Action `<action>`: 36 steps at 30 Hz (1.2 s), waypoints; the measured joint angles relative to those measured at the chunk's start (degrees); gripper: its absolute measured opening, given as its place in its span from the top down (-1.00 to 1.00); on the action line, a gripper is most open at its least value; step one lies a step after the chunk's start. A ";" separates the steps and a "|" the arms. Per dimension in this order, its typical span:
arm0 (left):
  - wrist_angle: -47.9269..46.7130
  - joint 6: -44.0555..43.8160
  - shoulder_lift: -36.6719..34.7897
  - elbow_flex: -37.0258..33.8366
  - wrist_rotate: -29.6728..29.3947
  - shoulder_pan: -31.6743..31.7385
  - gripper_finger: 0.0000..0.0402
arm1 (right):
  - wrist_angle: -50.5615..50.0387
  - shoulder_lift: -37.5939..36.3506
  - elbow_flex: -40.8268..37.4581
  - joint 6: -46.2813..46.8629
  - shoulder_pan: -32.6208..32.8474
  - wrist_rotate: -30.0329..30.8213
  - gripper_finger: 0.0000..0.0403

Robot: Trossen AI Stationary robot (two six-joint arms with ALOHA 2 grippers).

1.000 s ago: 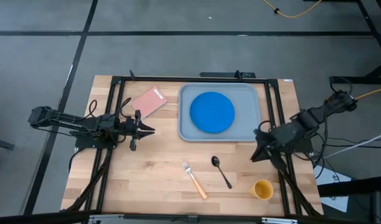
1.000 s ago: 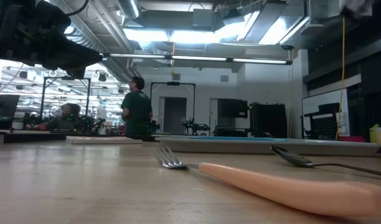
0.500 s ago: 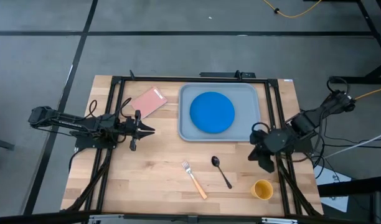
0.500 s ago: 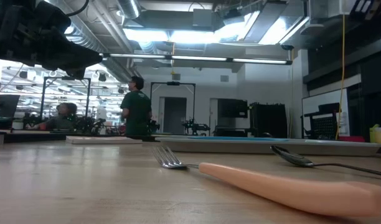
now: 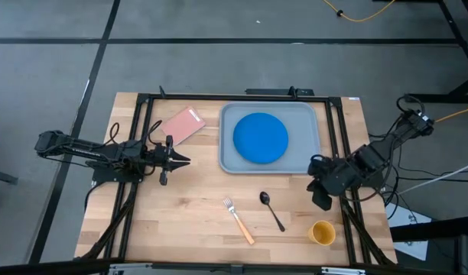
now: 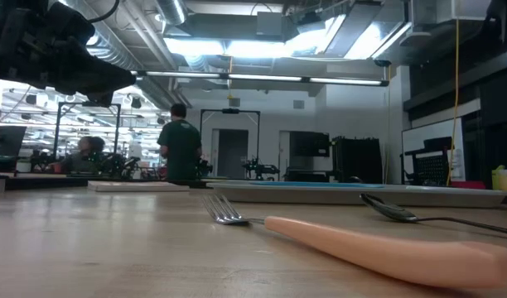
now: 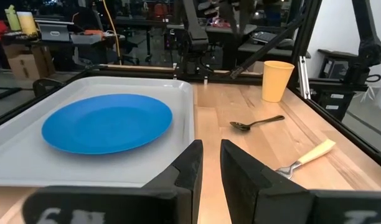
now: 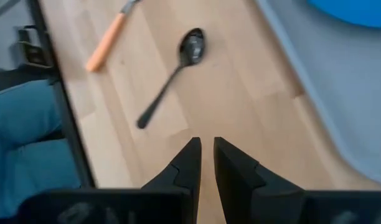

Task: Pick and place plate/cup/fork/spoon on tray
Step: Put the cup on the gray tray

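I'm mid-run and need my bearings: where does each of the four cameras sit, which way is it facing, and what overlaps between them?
High view: overhead, straight down; both arms show, left gripper by the tray, right gripper above the cup.
Low view: table height, facing the room; fork nearest, an arm upper left.
Left wrist view: looks across the plate; its own near-shut fingers show.
Right wrist view: looks down at the spoon; its own fingers show.
Shared: fork and spoon appear in all four.

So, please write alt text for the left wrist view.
A blue plate lies on a grey tray on a wooden table. To the right of it are a black spoon, a fork and a yellow cup.
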 joint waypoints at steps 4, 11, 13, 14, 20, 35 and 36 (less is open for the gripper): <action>0.02 -0.02 0.00 0.00 0.00 0.00 0.76 | -3.37 0.00 0.00 1.74 1.46 3.35 0.71; 0.02 -0.02 0.00 -0.02 0.00 0.00 0.76 | -1.36 -0.58 0.00 0.17 1.96 -3.02 0.32; 0.02 -0.02 0.00 0.00 0.00 0.00 0.76 | 1.08 -0.60 0.00 0.21 2.00 -9.48 0.28; 0.02 0.00 0.00 -0.02 0.00 0.02 0.76 | 2.24 -0.56 0.00 0.16 2.00 -12.19 0.27; 0.02 0.04 0.00 -0.01 0.00 0.00 0.76 | 9.14 -0.55 0.00 -0.23 2.26 -11.83 0.26; 0.00 0.06 0.00 -0.02 0.00 0.02 0.76 | 22.96 4.64 -0.01 -3.10 9.92 -19.90 0.26; 0.00 0.04 0.00 -0.01 0.00 0.01 0.76 | 22.68 5.77 0.00 -3.09 11.16 -20.09 0.26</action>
